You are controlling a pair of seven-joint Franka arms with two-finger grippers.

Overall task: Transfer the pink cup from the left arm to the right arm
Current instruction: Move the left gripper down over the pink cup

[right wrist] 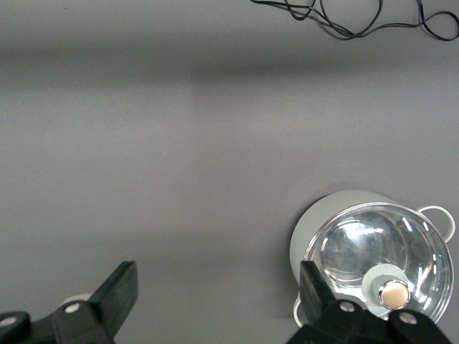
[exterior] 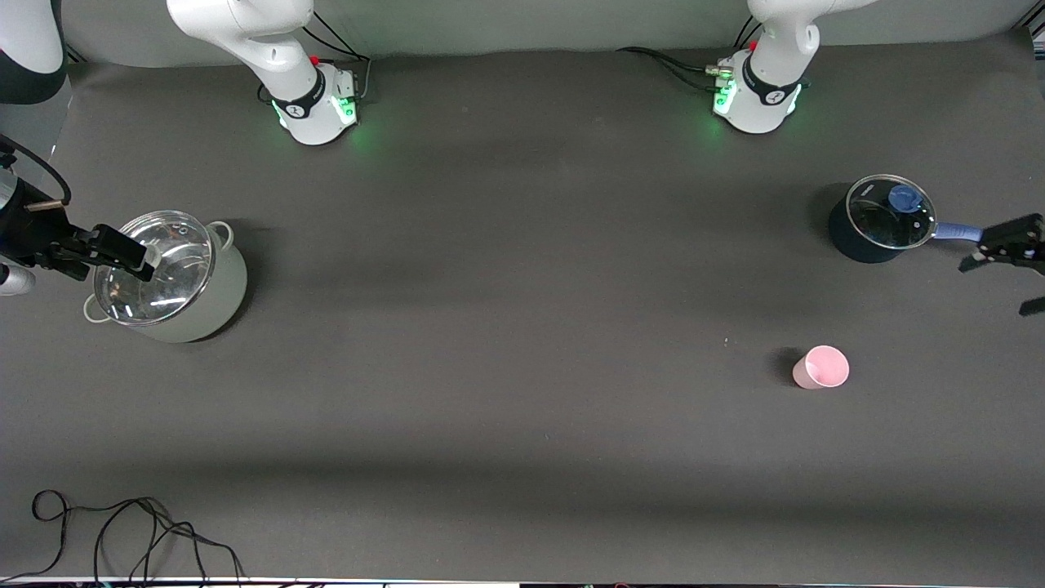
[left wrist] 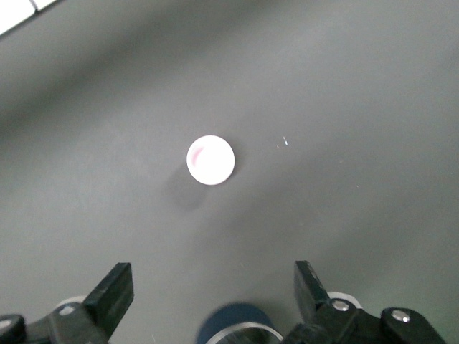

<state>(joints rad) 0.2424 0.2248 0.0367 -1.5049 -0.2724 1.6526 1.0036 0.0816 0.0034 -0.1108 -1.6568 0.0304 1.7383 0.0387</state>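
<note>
The pink cup stands upright on the dark table toward the left arm's end, with nothing touching it. In the left wrist view it shows from above, well ahead of the jaws. My left gripper is open and empty, up in the air beside the blue saucepan's handle and apart from the cup; its jaws stand wide apart. My right gripper is open and empty over the steel pot's edge at the right arm's end of the table; its jaws hold nothing.
A dark blue saucepan with a glass lid stands farther from the front camera than the cup; its edge shows in the left wrist view. A pale steel pot with a glass lid shows in the right wrist view. A black cable lies at the table's near edge.
</note>
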